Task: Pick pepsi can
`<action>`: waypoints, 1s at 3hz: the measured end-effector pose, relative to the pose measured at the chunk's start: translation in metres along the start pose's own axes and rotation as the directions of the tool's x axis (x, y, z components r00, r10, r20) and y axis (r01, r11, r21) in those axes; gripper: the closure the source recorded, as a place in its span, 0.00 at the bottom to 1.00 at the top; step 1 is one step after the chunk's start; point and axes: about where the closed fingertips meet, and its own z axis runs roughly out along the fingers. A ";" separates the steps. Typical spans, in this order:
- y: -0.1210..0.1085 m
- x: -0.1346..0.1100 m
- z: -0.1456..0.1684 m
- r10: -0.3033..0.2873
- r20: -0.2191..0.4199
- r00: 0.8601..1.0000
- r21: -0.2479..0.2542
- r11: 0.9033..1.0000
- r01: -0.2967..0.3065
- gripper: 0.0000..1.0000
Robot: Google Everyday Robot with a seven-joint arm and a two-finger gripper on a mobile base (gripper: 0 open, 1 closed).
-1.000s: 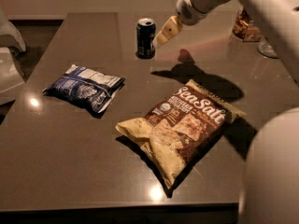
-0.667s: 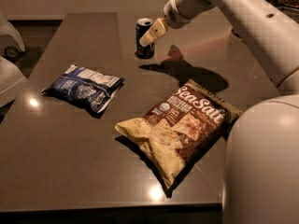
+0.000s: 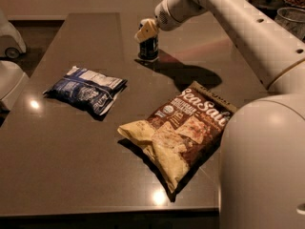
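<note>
We are hovering our gripper [image 3: 147,31] at the top of the pepsi can [image 3: 148,50], can standing upright just beneath, grip we cannot tell.

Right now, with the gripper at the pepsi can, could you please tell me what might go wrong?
The gripper sits at the top of the upright pepsi can; a slightly off-centre approach could tip it on the smooth table. A toppled can might roll toward the Sea Salt chip bag or off the table edge.
</note>
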 end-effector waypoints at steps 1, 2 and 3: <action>0.009 -0.012 -0.004 -0.008 0.032 0.999 -0.032 0.999 0.009 0.64; 0.020 -0.027 -0.023 -0.035 0.069 0.997 -0.071 0.997 0.040 0.87; 0.037 -0.053 -0.062 -0.092 0.123 0.988 -0.105 0.989 0.105 1.00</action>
